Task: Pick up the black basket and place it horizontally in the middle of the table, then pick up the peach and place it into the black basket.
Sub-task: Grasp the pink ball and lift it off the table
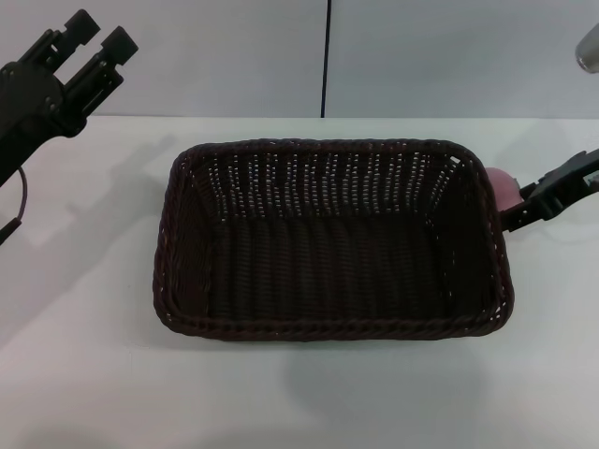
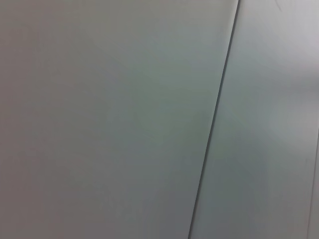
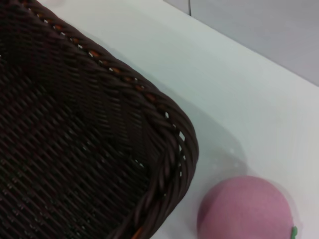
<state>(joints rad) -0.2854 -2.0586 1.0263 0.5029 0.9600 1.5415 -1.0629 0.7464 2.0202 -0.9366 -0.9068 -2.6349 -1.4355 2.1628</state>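
The black basket (image 1: 332,238) lies lengthwise across the middle of the white table (image 1: 94,374), and it is empty inside. The pink peach (image 1: 503,188) sits on the table just outside the basket's far right corner, partly hidden by the rim. My right gripper (image 1: 538,198) is low over the table right beside the peach. The right wrist view shows the basket's corner (image 3: 164,134) and the peach (image 3: 244,209) close together on the table. My left gripper (image 1: 98,37) is raised at the far left, open and empty.
A grey wall with a dark vertical seam (image 1: 326,56) stands behind the table. The left wrist view shows only this wall and the seam (image 2: 214,124). Bare tabletop lies in front of and to the left of the basket.
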